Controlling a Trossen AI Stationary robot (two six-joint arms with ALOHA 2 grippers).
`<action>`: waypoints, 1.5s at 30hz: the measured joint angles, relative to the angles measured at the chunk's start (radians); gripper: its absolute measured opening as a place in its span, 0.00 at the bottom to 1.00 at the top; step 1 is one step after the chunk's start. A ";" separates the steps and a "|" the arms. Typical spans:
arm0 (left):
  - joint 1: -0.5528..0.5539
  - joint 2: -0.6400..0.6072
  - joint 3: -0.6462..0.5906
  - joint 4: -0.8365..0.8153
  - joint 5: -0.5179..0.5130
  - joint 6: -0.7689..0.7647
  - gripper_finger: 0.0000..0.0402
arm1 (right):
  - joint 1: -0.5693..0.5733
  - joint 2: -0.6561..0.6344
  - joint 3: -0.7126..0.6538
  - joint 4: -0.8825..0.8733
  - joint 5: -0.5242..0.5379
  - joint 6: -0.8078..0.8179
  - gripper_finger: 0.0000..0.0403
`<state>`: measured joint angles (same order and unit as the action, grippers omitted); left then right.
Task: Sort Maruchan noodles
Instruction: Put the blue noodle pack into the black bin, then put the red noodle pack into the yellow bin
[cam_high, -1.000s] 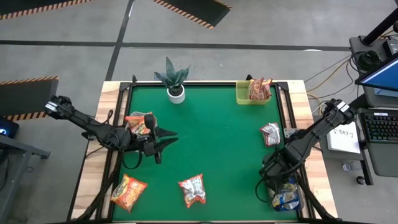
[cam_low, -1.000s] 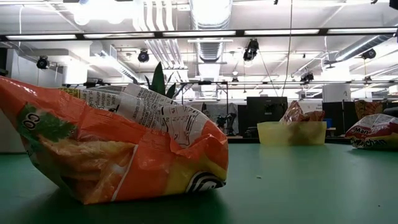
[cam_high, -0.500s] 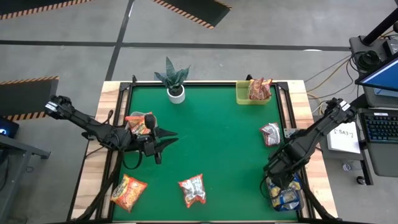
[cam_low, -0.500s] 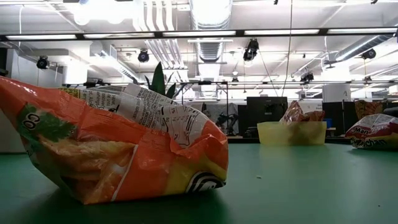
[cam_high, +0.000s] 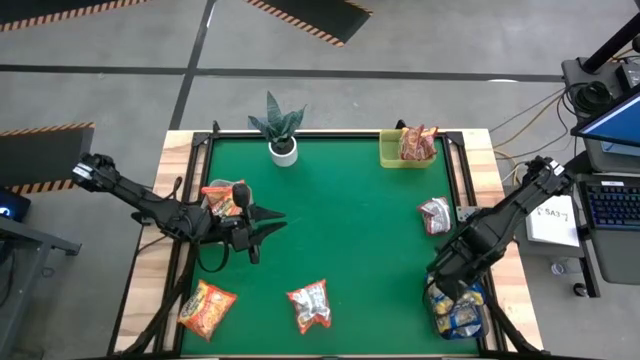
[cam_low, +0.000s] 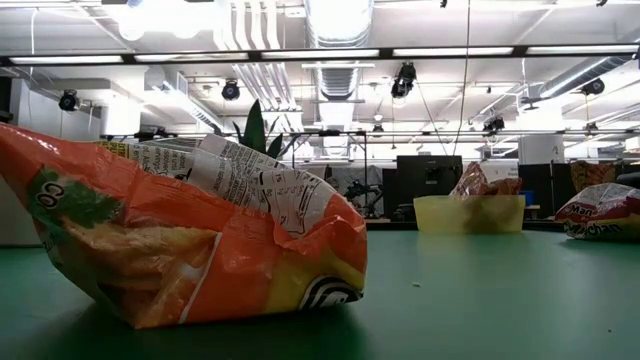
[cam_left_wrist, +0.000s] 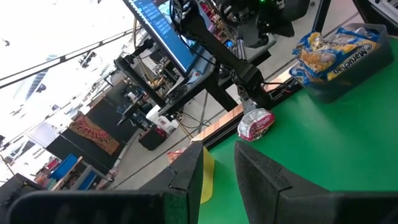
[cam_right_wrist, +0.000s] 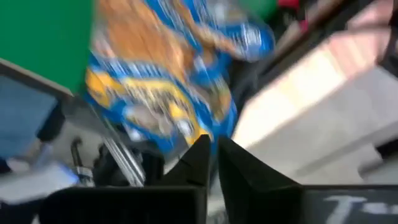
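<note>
A green counter seen from above, with a white-potted plant at its far edge as landmark. Well right of the plant, a lime tray holds red packets, apparently a sorting spot. Diagonally farthest from the plant, at the near right corner, the right end effector hovers over a bin of yellow-and-blue noodles; its fingers are nearly pressed together, holding nothing visible. One blue packet reads "Maruchan". The left end effector, slightly spread and empty, waits just below the plant. An orange packet and red-silver packet lie unsorted along the near edge.
</note>
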<state>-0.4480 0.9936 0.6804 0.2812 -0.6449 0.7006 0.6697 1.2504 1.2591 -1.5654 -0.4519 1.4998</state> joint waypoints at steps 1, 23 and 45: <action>0.000 0.000 0.000 0.000 0.000 0.000 0.19 | 0.000 0.002 0.005 0.013 0.043 0.006 0.03; 0.000 0.000 0.000 -0.012 0.000 -0.011 0.19 | 0.013 0.116 -0.257 0.259 0.044 -0.158 0.02; 0.000 0.000 0.000 -0.012 0.000 -0.027 0.19 | -0.135 0.091 -0.012 0.115 0.558 0.174 0.15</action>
<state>-0.4477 0.9936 0.6804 0.2687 -0.6453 0.6736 0.5347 1.3415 1.2470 -1.4502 0.1057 1.6735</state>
